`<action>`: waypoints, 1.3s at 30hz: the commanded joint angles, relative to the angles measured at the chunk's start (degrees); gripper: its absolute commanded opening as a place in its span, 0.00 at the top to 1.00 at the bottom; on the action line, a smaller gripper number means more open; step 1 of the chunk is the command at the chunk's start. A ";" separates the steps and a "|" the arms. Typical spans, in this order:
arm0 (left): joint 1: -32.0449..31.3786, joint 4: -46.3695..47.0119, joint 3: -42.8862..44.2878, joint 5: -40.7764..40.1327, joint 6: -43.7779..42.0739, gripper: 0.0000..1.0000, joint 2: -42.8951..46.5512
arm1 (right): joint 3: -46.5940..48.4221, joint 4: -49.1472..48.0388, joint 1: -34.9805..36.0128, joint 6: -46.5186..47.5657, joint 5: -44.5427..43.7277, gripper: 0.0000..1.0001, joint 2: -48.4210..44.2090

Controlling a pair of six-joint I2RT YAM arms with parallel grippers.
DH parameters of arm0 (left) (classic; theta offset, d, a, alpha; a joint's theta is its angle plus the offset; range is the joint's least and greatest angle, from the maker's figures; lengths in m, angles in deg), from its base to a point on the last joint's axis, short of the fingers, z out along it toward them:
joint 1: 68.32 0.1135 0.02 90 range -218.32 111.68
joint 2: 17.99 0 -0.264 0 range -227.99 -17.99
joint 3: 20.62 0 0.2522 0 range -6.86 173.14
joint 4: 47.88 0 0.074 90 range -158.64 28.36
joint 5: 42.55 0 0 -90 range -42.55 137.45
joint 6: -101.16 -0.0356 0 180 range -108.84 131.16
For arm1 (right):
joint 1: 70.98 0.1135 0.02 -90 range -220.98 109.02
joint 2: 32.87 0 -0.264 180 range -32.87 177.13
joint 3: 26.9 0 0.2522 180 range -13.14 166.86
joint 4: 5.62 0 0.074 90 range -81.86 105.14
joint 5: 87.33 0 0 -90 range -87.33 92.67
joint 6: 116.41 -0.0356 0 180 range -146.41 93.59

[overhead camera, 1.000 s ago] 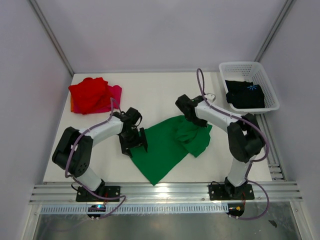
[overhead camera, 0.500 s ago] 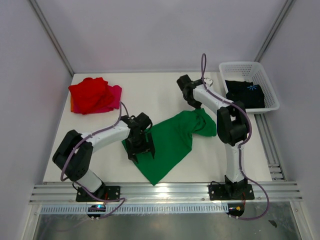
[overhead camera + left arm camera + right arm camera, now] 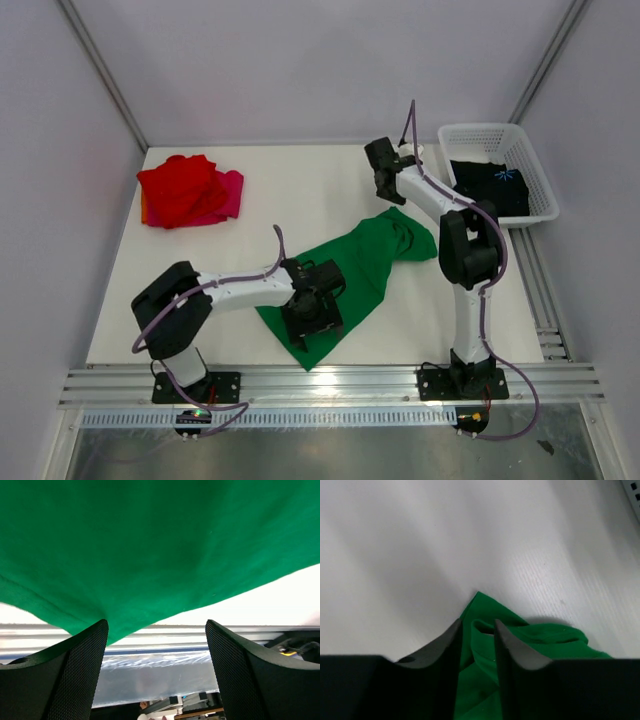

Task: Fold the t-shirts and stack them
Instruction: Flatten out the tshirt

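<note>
A bright green t-shirt (image 3: 365, 265) lies stretched diagonally across the middle of the table. My left gripper (image 3: 315, 315) sits low over its near end, open wide. In the left wrist view the green cloth (image 3: 160, 545) fills the top, and nothing is between the fingers of the left gripper (image 3: 156, 625). My right gripper (image 3: 383, 185) hovers just beyond the shirt's bunched far end. Its jaws are a little apart, and the crumpled cloth (image 3: 545, 637) lies on the table beyond the tips of the right gripper (image 3: 477, 623). A red t-shirt (image 3: 180, 188) rests on a magenta one (image 3: 232, 190) at the far left.
A white lattice basket (image 3: 495, 130) stands at the far right with a black t-shirt (image 3: 490, 188) inside. The metal rail (image 3: 330, 385) runs along the table's near edge, just past the green shirt's near corner.
The right gripper dragged the shirt's far end toward the back right, then parted its jaws and let the cloth drop. The left gripper slid right, toward the shirt's near corner.
</note>
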 commanded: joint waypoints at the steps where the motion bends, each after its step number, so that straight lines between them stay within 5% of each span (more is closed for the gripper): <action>1: -2.97 -4.06 4.04 -2.20 5.80 0.19 -1.91 | 0.36 -4.27 -2.05 4.58 1.85 0.60 -0.47; 4: -4.64 -10.75 5.54 -2.12 5.63 0.20 -3.07 | 1.24 -5.07 -3.72 5.02 3.17 0.39 0.32; 6: -5.61 -13.13 5.72 -2.29 5.19 0.21 -2.89 | 2.29 -4.89 -4.51 5.02 4.05 0.36 0.93; 13: -7.46 -20.16 5.99 -5.11 4.93 0.22 -0.70 | 2.39 -4.89 -4.77 5.81 4.67 0.36 0.50; 24: -7.90 -13.14 5.45 -4.31 2.39 0.27 -5.96 | 0.37 -4.36 -4.86 5.46 4.76 0.36 -1.17; 31: -7.81 -17.88 11.43 -7.57 -1.13 0.32 -9.04 | -1.13 -5.16 -6.18 5.46 5.37 0.36 -2.49; 34: -7.81 -18.06 11.52 -7.65 -1.22 0.49 -9.31 | -1.39 -5.16 -6.53 5.28 5.55 0.36 -2.75; 37: -7.81 -18.06 11.52 -8.36 -1.05 0.95 -8.78 | -1.83 -5.33 -6.62 5.11 5.64 0.36 -2.93; 39: -7.81 -18.41 11.61 -8.45 -0.87 1.00 -8.69 | -1.92 -5.42 -6.62 5.11 5.90 0.36 -2.93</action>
